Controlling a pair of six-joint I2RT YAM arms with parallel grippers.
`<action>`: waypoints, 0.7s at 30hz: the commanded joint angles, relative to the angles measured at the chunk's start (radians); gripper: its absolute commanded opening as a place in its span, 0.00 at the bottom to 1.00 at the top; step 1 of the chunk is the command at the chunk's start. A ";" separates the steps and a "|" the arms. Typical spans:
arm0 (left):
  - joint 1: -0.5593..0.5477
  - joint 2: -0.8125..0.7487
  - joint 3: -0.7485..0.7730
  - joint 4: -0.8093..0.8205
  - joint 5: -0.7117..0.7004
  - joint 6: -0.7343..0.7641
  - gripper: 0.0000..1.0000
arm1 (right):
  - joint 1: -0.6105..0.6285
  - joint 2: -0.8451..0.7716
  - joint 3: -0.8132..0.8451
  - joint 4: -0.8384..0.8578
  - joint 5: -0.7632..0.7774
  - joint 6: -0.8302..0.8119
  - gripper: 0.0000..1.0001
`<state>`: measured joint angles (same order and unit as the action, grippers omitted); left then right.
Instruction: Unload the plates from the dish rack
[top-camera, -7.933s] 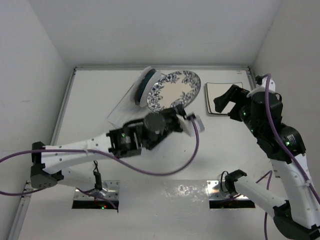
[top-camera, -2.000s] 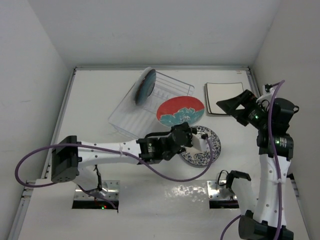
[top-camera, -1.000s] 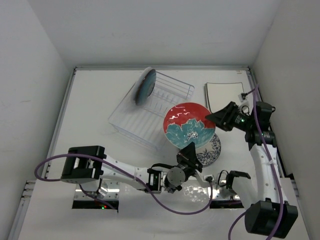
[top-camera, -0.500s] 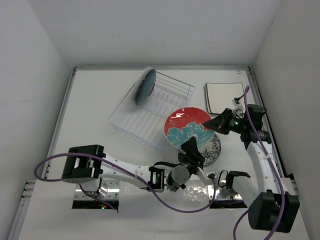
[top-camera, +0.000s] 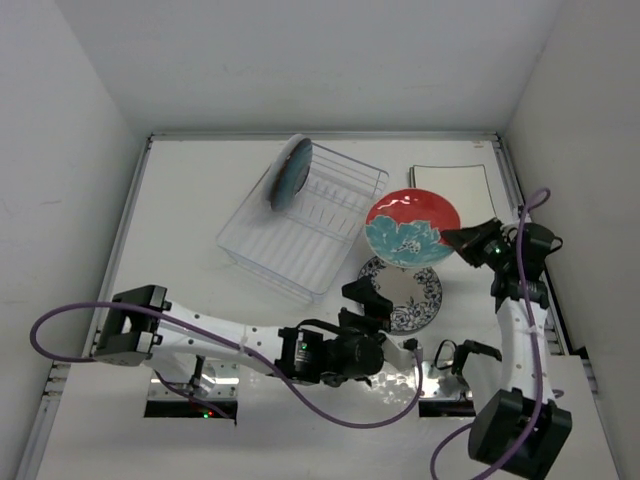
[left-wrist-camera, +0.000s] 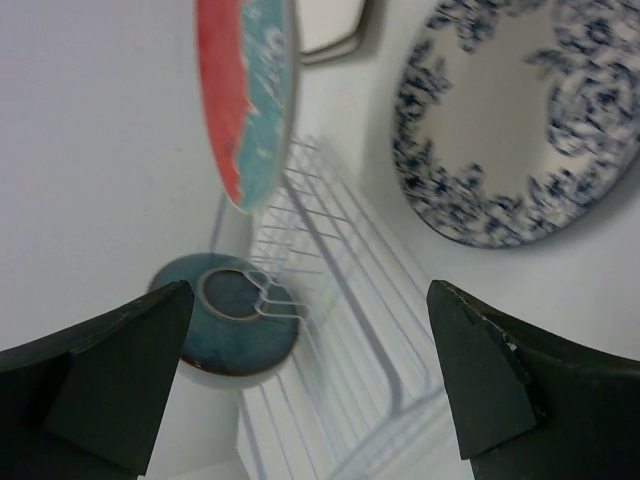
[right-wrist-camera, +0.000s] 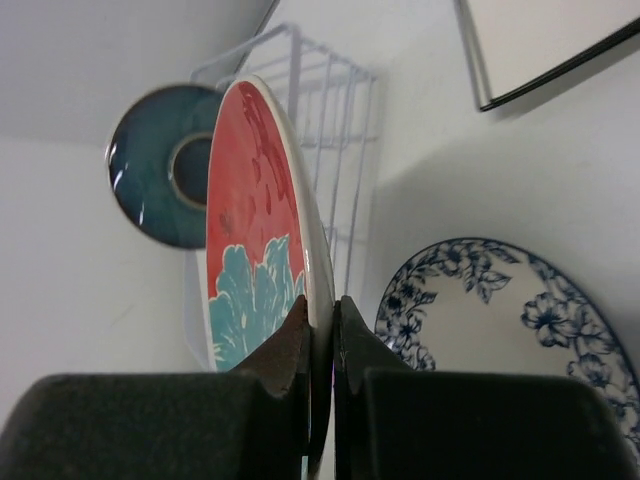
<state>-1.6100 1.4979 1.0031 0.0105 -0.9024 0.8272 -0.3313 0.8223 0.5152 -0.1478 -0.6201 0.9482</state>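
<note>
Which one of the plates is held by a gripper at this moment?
The red-and-teal floral plate, pinched at its rim by the right gripper. The blue floral plate lies flat on the table, and the teal dish stands in the dish rack.

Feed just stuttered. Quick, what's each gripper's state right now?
Left gripper: open, holding nothing.
Right gripper: shut on the red-and-teal plate, at its rim.

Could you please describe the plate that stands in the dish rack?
Start at the white wire dish rack in the middle of the table. At its far left end, one round plate stands on edge among the prongs. It alone is plain dark teal; the red floral plate and the blue floral plate are outside it.
</note>
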 joint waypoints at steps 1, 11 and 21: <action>-0.025 -0.008 0.074 -0.369 0.028 -0.256 1.00 | -0.072 -0.012 -0.018 0.177 -0.076 0.080 0.00; 0.205 -0.094 0.343 -0.386 -0.254 -0.676 1.00 | -0.094 -0.017 -0.098 0.082 -0.164 -0.162 0.00; 0.745 -0.132 0.557 -0.652 0.115 -1.146 1.00 | -0.075 0.018 -0.175 -0.168 -0.064 -0.368 0.00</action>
<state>-0.8898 1.4082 1.5688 -0.5838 -0.9344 -0.1703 -0.4099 0.8143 0.3592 -0.3332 -0.6041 0.6056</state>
